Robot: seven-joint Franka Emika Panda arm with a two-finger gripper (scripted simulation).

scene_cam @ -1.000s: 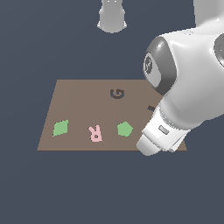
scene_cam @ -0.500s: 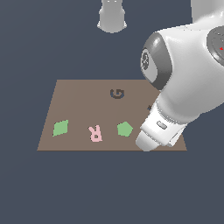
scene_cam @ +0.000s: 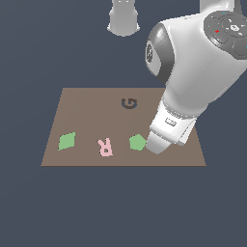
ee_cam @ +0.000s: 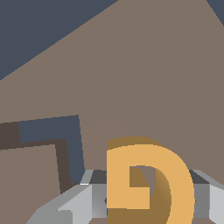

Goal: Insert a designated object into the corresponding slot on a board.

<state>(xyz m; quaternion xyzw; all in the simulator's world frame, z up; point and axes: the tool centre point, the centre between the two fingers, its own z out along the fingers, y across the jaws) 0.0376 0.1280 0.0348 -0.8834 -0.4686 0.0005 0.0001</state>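
Wrist view: orange-yellow G block [ee_cam: 148, 183] between the grey fingers [ee_cam: 72, 203] of the gripper [ee_cam: 144, 201], apparently clamped; L-shaped recess [ee_cam: 65, 144] just beside. Exterior view: G-shaped slot [scene_cam: 129, 103] empty near the far edge of the board [scene_cam: 82, 111]; block itself hidden behind the arm near the board's right front corner. Grasp judged done; carry and insertion left. Green pentagon [scene_cam: 137, 142] close beside the wrist, pink R block [scene_cam: 104, 146] and green diamond [scene_cam: 67, 141] along the front edge; bare board open toward the slot.
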